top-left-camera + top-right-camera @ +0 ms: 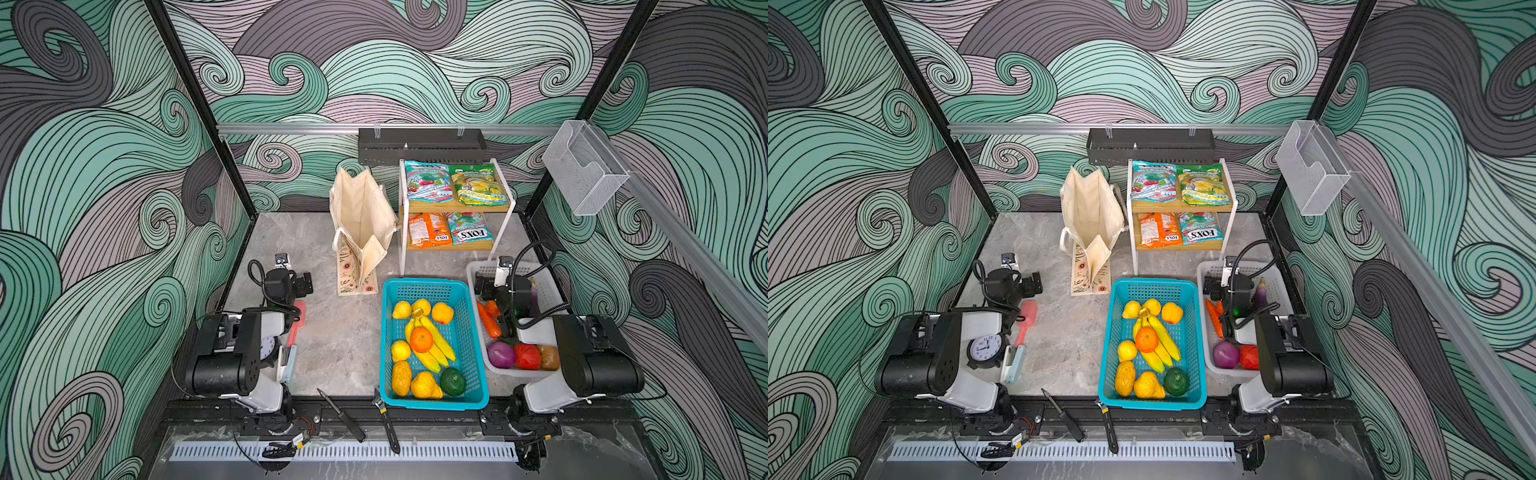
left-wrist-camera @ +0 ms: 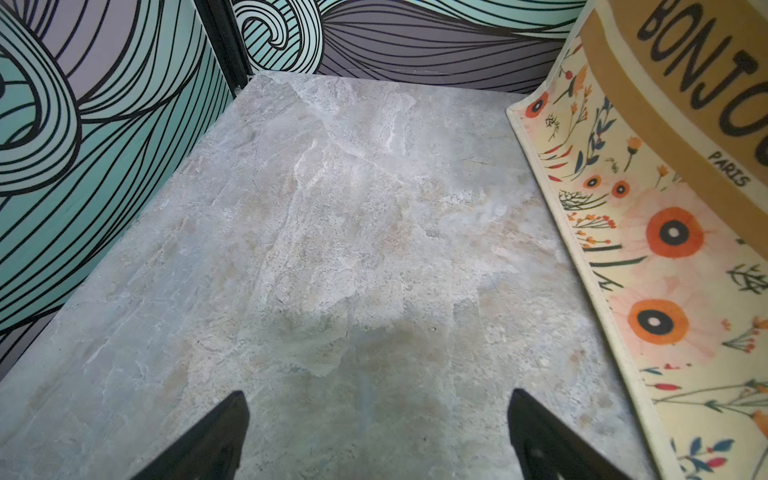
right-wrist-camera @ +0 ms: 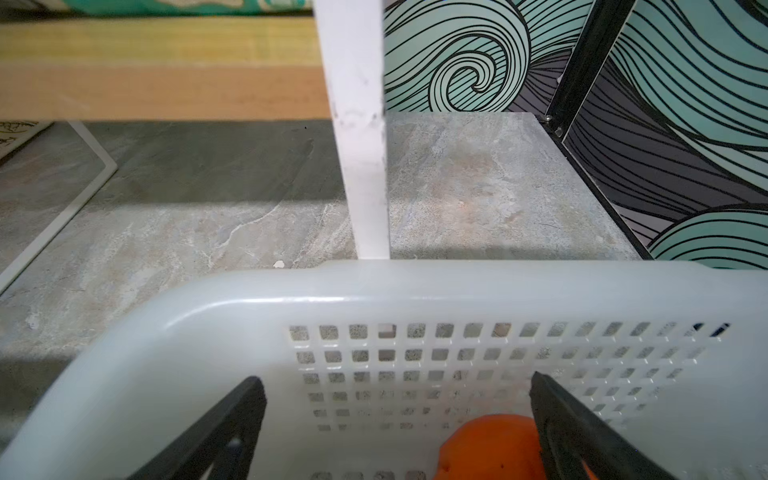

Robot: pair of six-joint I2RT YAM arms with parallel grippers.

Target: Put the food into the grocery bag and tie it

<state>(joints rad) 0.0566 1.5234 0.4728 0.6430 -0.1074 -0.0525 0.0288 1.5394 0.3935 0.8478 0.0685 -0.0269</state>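
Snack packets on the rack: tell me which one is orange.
The lower-shelf packet nearest the grocery bag. Beside it lies a teal packet; above sit a teal-red packet and a green-yellow packet.

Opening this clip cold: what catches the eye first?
The teal basket at front centre stands out first, with an orange sitting on a yellow banana bunch. Behind it to the left, the cream grocery bag stands open. Beside the bag is a two-tier shelf of glossy snack packets.
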